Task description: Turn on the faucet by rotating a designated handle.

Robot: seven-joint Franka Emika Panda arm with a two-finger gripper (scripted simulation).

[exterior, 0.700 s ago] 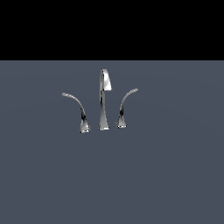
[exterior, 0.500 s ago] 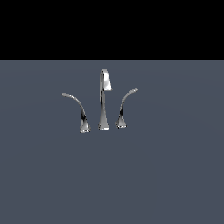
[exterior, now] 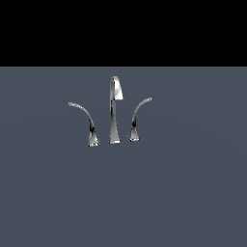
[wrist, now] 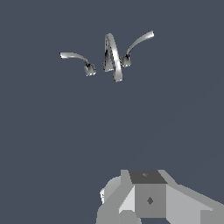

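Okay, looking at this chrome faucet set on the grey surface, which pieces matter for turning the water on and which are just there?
Part of the job:
- the small mirror-chrome three-piece faucet
- the steeper, shorter chrome lever handle, on the exterior view's right
- the grey gripper, far from the faucet

Just there:
- the longer, lower-sweeping chrome lever
- the tall slim chrome spout
- the flat grey surface

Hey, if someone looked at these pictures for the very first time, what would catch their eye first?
The mirror-chrome three-piece faucet stands alone on the dark grey-blue surface, its tall slim spout in the middle. On the exterior view's right is the steeper, shorter chrome lever handle; on its left, a longer, lower-sweeping chrome lever. In the wrist view, a grey blocky part of the end effector sits well short of the faucet.
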